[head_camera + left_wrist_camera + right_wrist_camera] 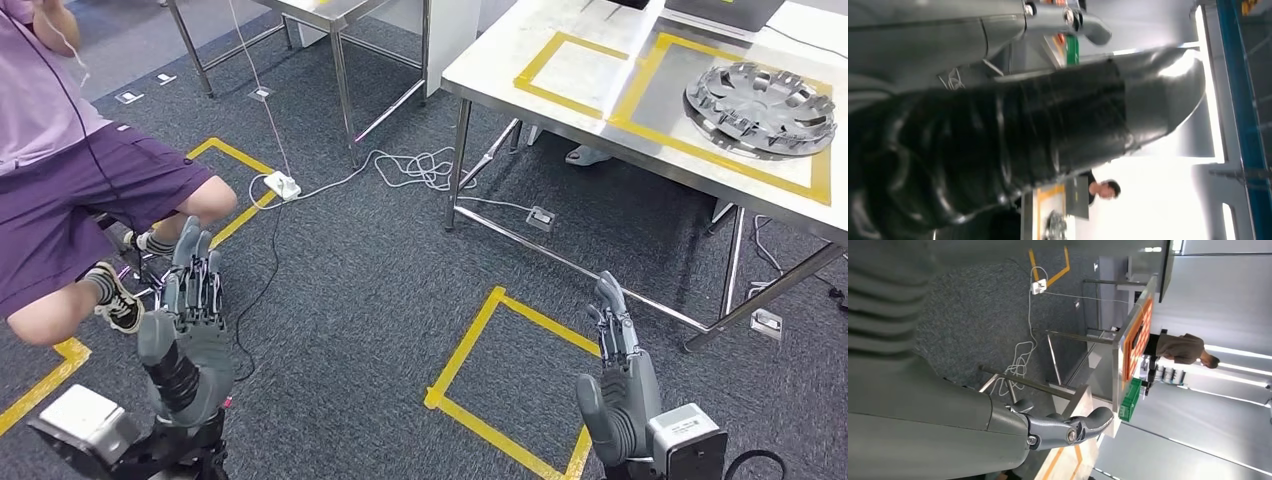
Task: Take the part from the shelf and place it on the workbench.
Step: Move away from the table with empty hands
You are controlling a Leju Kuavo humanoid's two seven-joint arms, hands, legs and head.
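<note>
A round silver metal part (760, 106) with radial fins lies on the steel workbench (500, 60) at the upper right, inside a yellow taped rectangle. My left hand (190, 320) is raised at the lower left with fingers straight and apart, holding nothing. At the lower right my right hand (620, 370) is likewise empty with fingers extended. Both hands hang over the carpet, well short of the bench. In the left wrist view my left hand's thick thumb (1023, 145) looms close and dark. The right wrist view shows my right hand's fingers (1068, 427) stretched out.
A seated person (70, 170) in purple shorts is close on the left, feet near my left hand. White cables and a power strip (282, 185) lie on the grey carpet. Yellow tape squares (510, 370) mark the floor. A second steel table (330, 15) stands behind.
</note>
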